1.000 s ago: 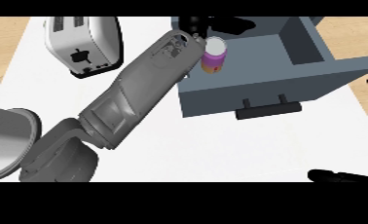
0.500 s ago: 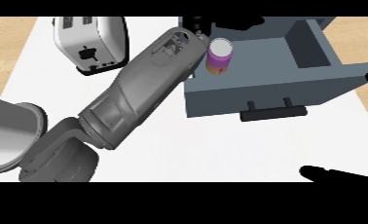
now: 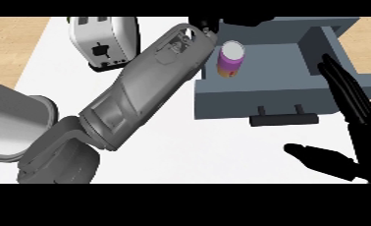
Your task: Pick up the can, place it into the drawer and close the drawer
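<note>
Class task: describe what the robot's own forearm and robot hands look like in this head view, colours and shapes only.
The left forearm is a bulky grey shell of smooth moulded panels with recessed seams. The left robot hand is black, mostly hidden. The right robot hand is black, with long slender fingers. No cables or markings show.

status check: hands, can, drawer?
Left hand above drawer's far edge, fingers unclear. Right hand open by drawer's right wall. Can upright inside open drawer, apart from both hands. Toaster off left, not in the way.
</note>
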